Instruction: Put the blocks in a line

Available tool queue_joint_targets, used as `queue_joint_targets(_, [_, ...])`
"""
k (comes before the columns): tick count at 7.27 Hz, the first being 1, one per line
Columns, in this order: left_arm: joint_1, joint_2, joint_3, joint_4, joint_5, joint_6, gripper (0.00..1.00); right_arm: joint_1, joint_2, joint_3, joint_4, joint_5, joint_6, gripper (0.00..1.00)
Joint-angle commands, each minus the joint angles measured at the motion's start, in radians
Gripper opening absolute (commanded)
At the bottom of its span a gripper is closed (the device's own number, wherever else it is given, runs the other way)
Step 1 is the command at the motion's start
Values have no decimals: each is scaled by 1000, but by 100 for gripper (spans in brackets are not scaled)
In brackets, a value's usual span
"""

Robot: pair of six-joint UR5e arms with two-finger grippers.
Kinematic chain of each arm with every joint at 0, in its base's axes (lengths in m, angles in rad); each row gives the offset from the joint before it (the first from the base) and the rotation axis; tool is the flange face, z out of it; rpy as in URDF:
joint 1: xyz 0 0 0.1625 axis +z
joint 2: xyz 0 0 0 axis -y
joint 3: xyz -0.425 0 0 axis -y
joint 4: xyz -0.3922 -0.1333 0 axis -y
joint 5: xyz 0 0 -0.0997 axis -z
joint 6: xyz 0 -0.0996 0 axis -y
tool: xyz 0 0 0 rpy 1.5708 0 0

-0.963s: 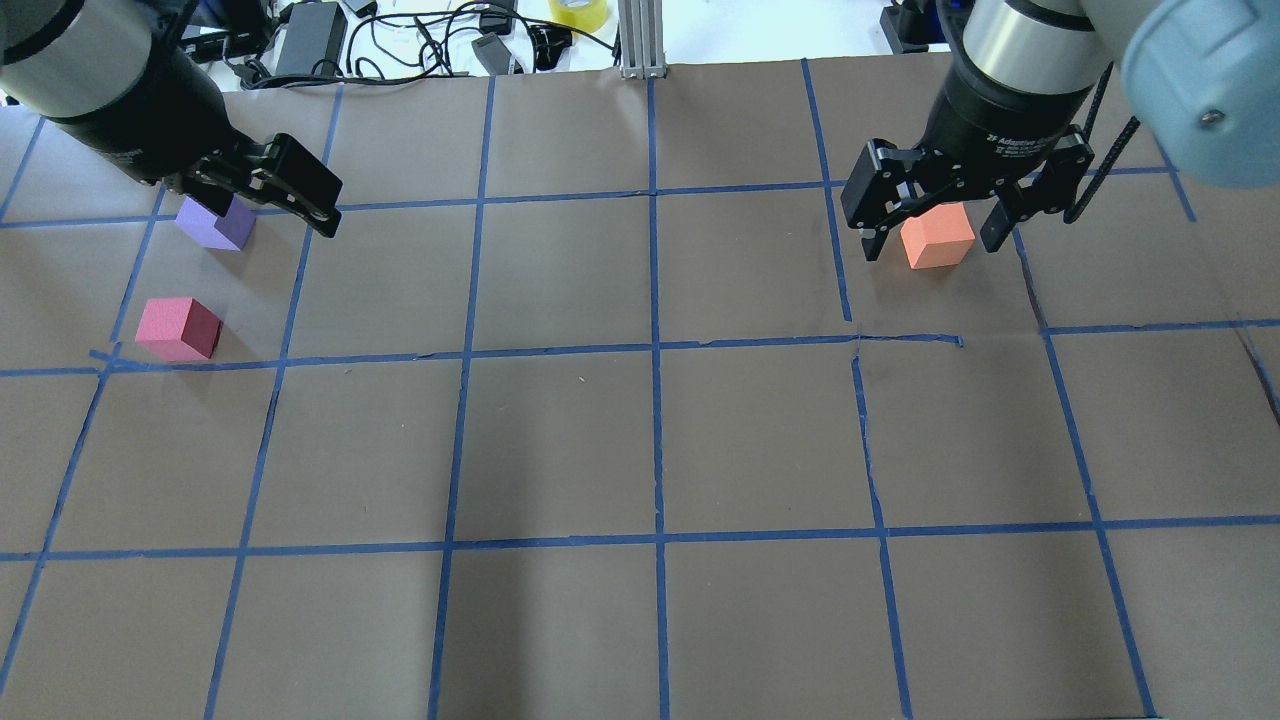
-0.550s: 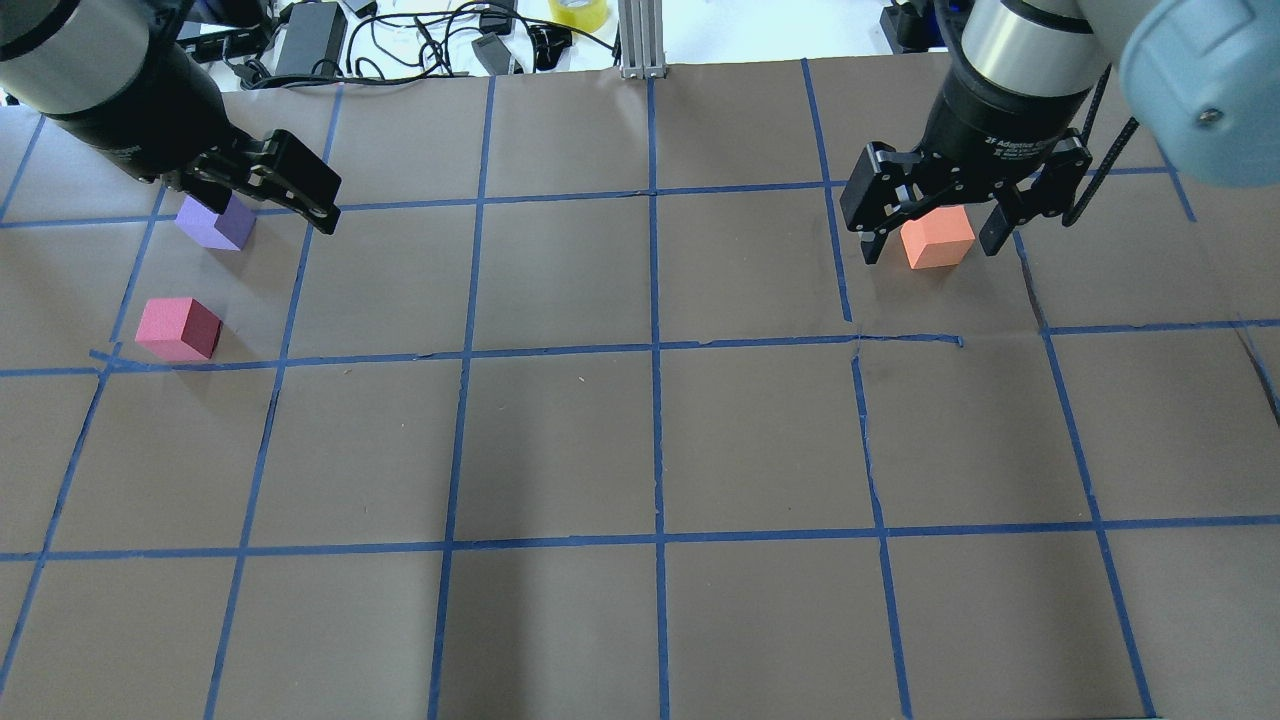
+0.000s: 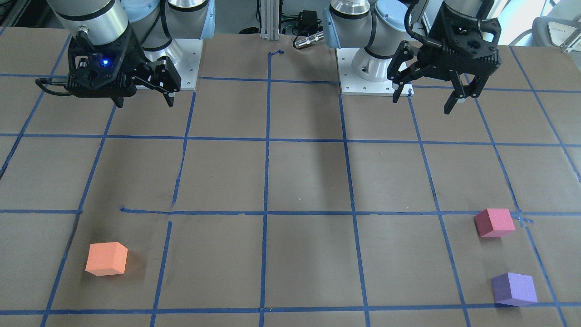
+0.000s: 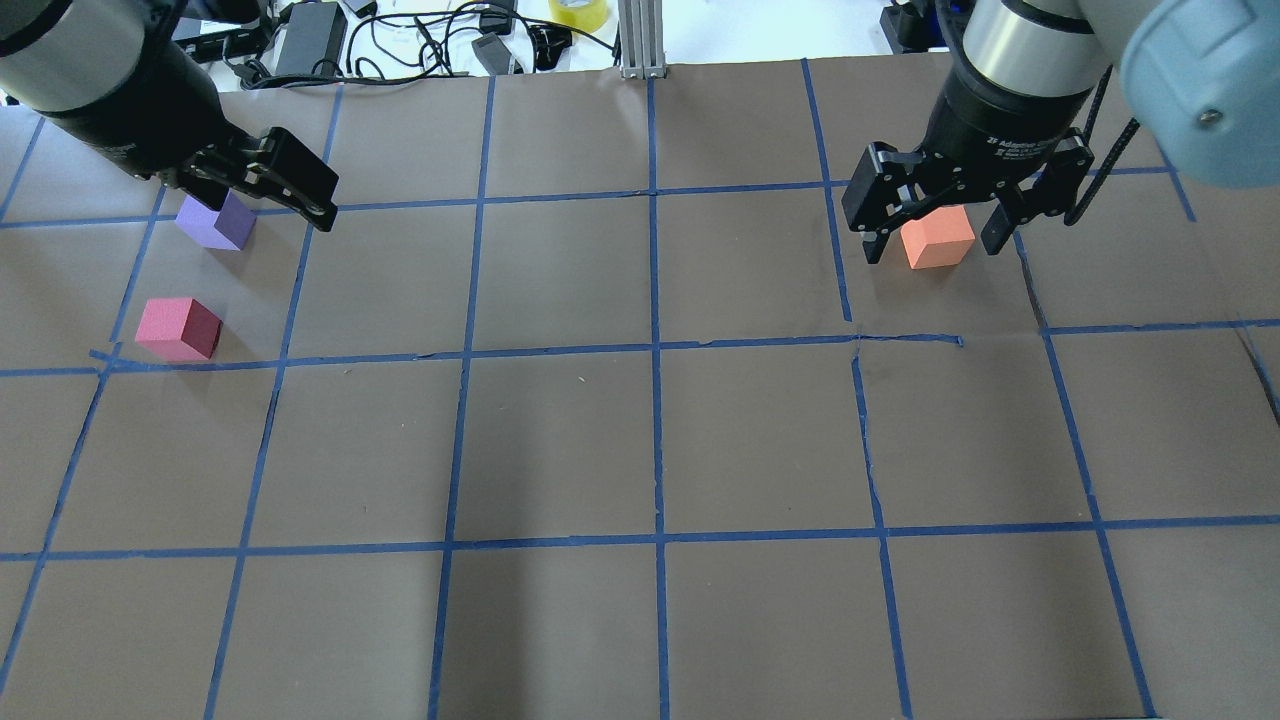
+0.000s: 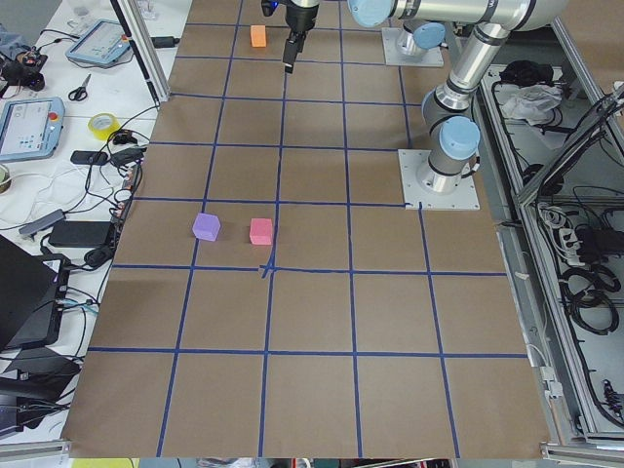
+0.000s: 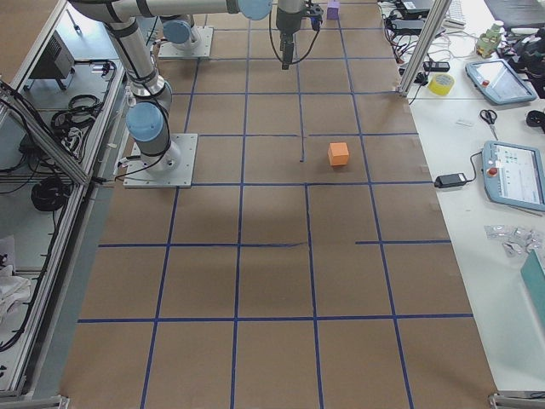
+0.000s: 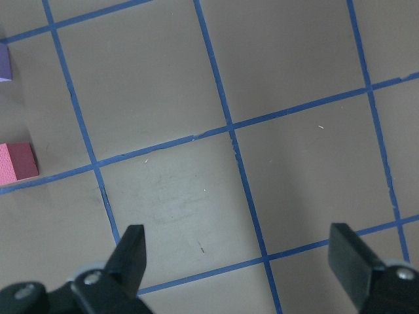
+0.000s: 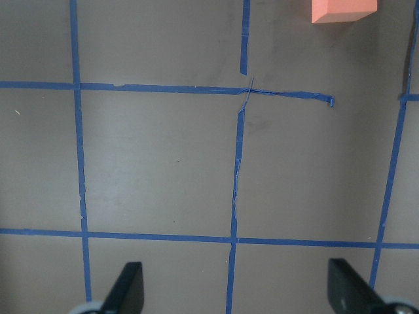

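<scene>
The left pincer [image 3: 422,102] and right pincer [image 3: 144,103] are hanging wide open over the counter [image 3: 308,181]. The purple block [image 3: 514,289] is sitting near the pinkish-red block [image 3: 494,222]; the orange block [image 3: 106,259] is lying well apart from it.

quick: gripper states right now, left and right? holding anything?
Left gripper: open, holding nothing.
Right gripper: open, holding nothing; the orange block lies on the table, not gripped.
</scene>
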Motion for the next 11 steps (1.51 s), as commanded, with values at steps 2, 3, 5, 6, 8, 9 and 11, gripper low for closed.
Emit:
queue_joint_targets(2, [17, 3, 6, 1, 4, 47, 100, -16, 10, 2, -23, -1, -43, 100])
queue_joint_targets(3, [18, 3, 5, 1, 6, 64, 100, -38, 13, 2, -40, -4, -66, 100])
queue_joint_targets(5, [20, 3, 5, 1, 6, 65, 100, -77, 48, 2, -151, -13, -284, 100])
queue_joint_targets(6, [22, 3, 3, 3, 4, 66, 100, -81, 85, 2, -155, 2, -291, 100])
queue_joint_targets(8, [12, -1, -5, 10, -5, 62, 100, -146, 177, 2, -161, 7, -535, 100])
queue_joint_targets(9, [12, -10, 0, 21, -7, 55, 100, -210, 221, 2, -240, 9, -555, 100])
queue_joint_targets(11, [9, 3, -5, 21, 6, 51, 100, -236, 325, 2, -450, -10, -554, 100])
